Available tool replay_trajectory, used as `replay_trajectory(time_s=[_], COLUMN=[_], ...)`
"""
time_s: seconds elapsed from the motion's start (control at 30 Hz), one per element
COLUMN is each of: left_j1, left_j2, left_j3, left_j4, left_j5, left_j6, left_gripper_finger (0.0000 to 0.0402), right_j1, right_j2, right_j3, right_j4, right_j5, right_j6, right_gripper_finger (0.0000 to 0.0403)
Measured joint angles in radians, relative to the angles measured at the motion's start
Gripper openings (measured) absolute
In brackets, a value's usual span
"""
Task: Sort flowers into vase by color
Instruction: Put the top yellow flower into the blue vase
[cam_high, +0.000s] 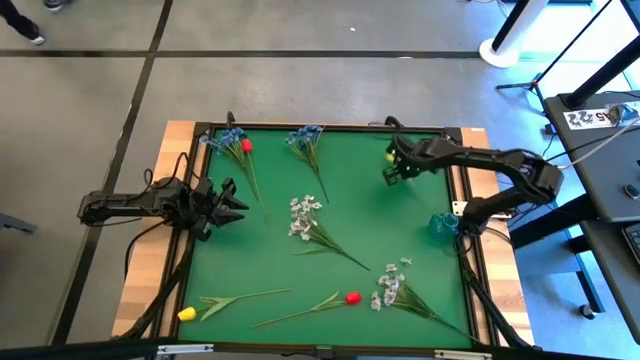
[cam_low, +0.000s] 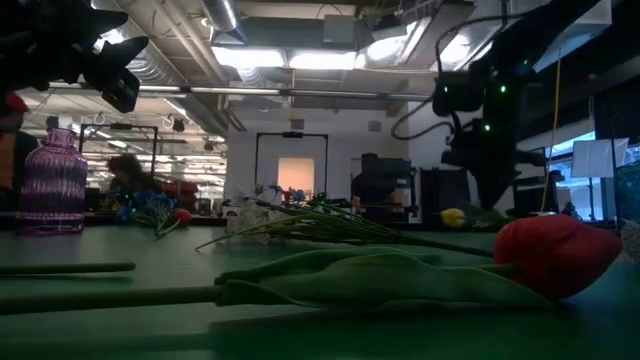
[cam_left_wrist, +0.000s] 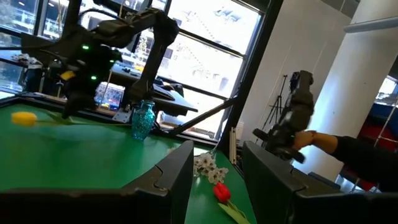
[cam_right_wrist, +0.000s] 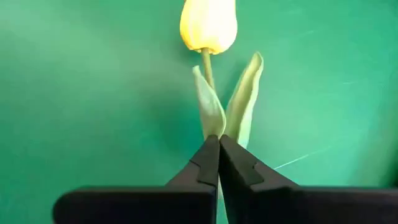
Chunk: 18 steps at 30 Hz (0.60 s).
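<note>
I see yellow tulip (cam_right_wrist: 208, 25) pinched at stem by right gripper (cam_right_wrist: 219, 146); second yellow tulip (cam_high: 187, 313), red tulip (cam_high: 352, 297), white sprigs (cam_high: 303, 215), blue sprigs (cam_high: 303, 137) flat on mat.

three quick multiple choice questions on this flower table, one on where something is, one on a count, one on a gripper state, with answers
1. Where is the right gripper?
A. at the table's far right part
B. at the near left corner
C. off the table

2. How many white-blossom sprigs lie on the green mat?
A. none
B. two
C. five

3. The right gripper is
A. wide open, empty
B. shut on the yellow tulip
C. shut on a blue sprig

Answers: 1 A, the high view shows it there. 2 B, one mid-table, one near right. 3 B, the right wrist view shows fingers pinched on its stem.
</note>
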Motion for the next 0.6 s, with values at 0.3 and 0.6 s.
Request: replay_trajectory(time_s=[0.3, 0.6], left_j1=[0.0, 0.0], left_j2=[0.0, 0.0], left_j3=[0.0, 0.0], left_j4=[0.0, 0.0], left_j5=[-0.001, -0.001], left_j6=[0.0, 0.0], left_gripper_finger=[0.0133, 0.0133], right_j1=[0.16, 0.162], right_j2=[0.06, 0.156], right_j3=[-0.002, -0.003], right_j4=[0.025, 0.09], right_j5=[-0.051, -0.072], right_j6=[-0.002, -0.138], right_gripper_finger=[0.0015, 0.0117])
